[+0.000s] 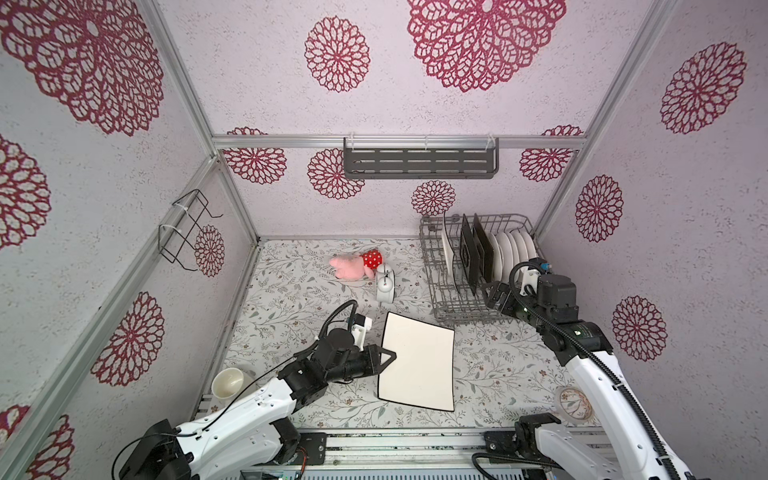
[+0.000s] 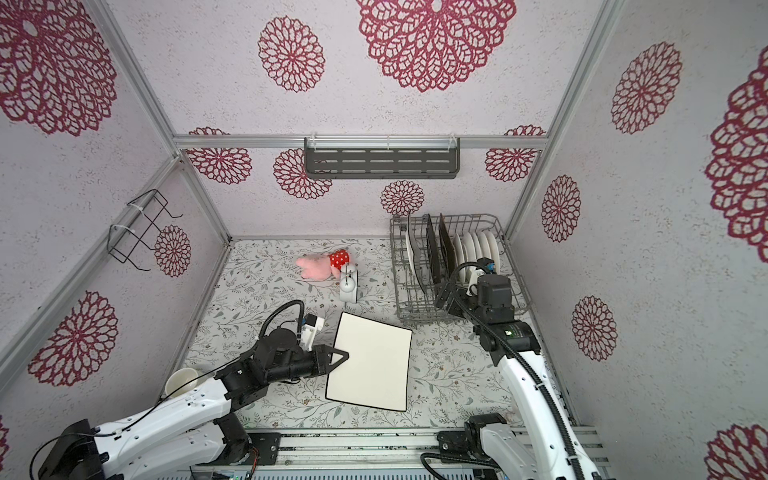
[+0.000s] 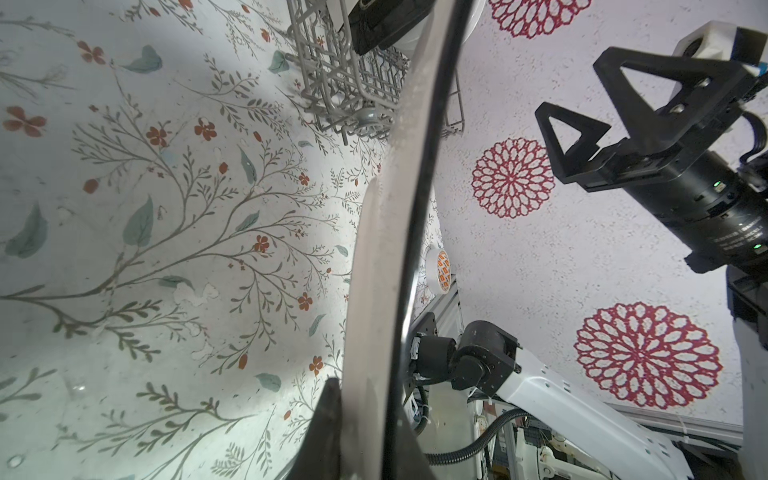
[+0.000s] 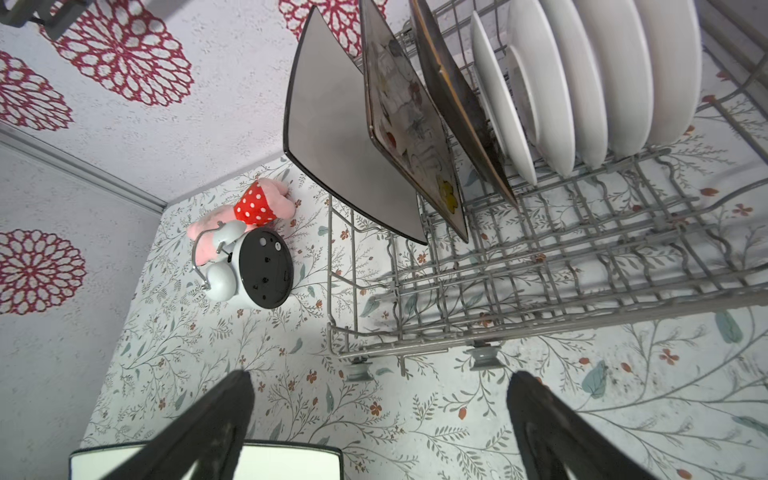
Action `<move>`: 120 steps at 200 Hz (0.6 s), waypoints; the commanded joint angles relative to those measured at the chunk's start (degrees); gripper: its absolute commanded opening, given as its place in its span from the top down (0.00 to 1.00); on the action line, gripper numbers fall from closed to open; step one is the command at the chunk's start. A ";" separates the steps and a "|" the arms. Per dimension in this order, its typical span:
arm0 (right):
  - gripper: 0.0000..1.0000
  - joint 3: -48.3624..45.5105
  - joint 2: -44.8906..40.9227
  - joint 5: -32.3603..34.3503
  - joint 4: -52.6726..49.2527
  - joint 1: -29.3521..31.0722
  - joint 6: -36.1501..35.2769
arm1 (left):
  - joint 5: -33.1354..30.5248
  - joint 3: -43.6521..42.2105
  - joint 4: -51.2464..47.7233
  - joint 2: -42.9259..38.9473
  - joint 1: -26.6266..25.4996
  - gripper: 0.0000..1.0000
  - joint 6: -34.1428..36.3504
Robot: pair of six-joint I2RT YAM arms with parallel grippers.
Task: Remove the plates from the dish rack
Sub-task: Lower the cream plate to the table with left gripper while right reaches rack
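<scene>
Your left gripper (image 1: 388,357) sits nearest the camera, clamped on the edge of a big white plate with a black rim (image 1: 417,365), which it holds out flat in front of the dish rack (image 1: 453,307). The edge grip looks chosen so the plate can go down flat on the table (image 1: 291,291); for now it is still held up above the table.

Your right gripper (image 1: 492,296) hangs at the rack's near corner with its jaws spread wide and nothing between them, likely lined up for the next pick.

Inside the rack, the plates stand on edge between the tines: a white rectangular one (image 4: 345,137) at the clock-side end, then a flowered square plate (image 4: 411,137), a dark square plate (image 4: 457,99), and a row of round white plates (image 4: 582,83) at the far end.

Beside the rack, an alarm clock (image 1: 384,284) and a pink plush toy (image 1: 353,266) sit clear of the work. Small print shows on the right arm in the left wrist view, but it's too fine to read.
</scene>
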 commanded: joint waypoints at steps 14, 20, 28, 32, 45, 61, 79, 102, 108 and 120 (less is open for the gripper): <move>0.01 3.74 1.65 4.74 -2.04 -0.42 -3.55 | -5.87 0.47 15.42 1.23 -3.81 1.00 -4.99; 0.01 3.68 1.58 4.10 -1.85 -0.63 -4.23 | -6.71 0.13 16.12 1.81 -4.36 1.00 -5.66; 0.01 2.93 1.14 2.34 -0.50 -0.79 -5.03 | -7.90 -0.31 17.48 2.66 -5.12 1.00 -6.57; 0.01 2.56 0.88 1.47 0.43 -0.88 -5.17 | -8.40 -0.48 18.24 3.15 -5.43 1.00 -6.91; 0.01 1.08 0.32 -1.35 3.08 -1.38 -5.29 | -9.86 -0.82 20.74 5.13 -6.49 1.00 -8.15; 0.01 0.43 1.20 -3.04 4.92 -2.00 -4.94 | -10.71 -0.44 23.26 8.12 -7.87 1.00 -8.83; 0.01 -0.24 2.78 -6.49 7.64 -2.86 -4.50 | -11.40 0.36 25.16 11.37 -9.16 1.00 -9.18; 0.01 -0.30 4.70 -10.36 10.07 -4.13 -3.87 | -11.61 1.31 27.88 15.46 -10.39 1.00 -10.02; 0.01 -0.30 5.10 -11.11 10.56 -4.41 -3.86 | -11.85 1.57 28.47 16.44 -10.73 1.00 -10.35; 0.01 -0.27 5.64 -12.14 11.28 -4.92 -3.87 | -12.19 2.13 29.47 18.16 -11.29 1.00 -10.83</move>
